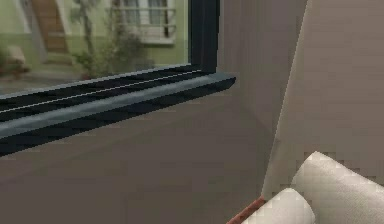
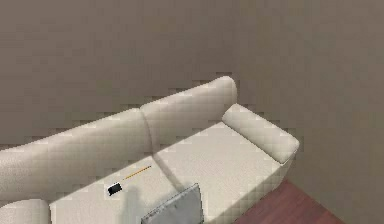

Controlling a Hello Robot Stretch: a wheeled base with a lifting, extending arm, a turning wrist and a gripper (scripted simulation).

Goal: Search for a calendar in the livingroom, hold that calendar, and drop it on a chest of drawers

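Cream sofa [image 2: 210, 160] in arm side view, window [image 1: 100, 45] in forward view

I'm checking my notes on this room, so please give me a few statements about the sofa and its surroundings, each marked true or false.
1. The sofa is cream-coloured. True.
2. The sofa stands out in the middle of the room. False: it stands along the wall.
3. A small black thing lies on the sofa's seat. True.
4. The window has a white frame. False: its frame is dark.
5. A thin pale stick lies on the seat near the black thing. True.
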